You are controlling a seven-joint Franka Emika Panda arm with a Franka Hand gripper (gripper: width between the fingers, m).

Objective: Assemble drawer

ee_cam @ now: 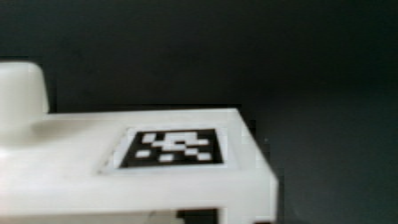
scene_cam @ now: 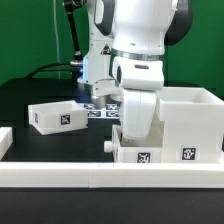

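Observation:
The tall white drawer housing (scene_cam: 188, 125) stands at the exterior view's right, with tags on its front. My gripper (scene_cam: 118, 146) is low at the pulled-out drawer's knobbed front wall; one dark fingertip (scene_cam: 108, 145) shows beside it. In the wrist view a white tagged part (ee_cam: 175, 148) fills the lower left of the frame close to the camera, and only a dark bit of finger (ee_cam: 201, 214) shows past its edge. Whether the jaws press the wall is hidden. A small open-top tray (scene_cam: 55, 116) with a tag lies apart at the exterior view's left.
The long white border rail (scene_cam: 100, 177) runs along the front. The marker board (scene_cam: 100, 109) lies behind the arm. Another white piece (scene_cam: 5, 140) shows at the left edge. A rounded white shape (ee_cam: 18, 95) sits beside the tagged part.

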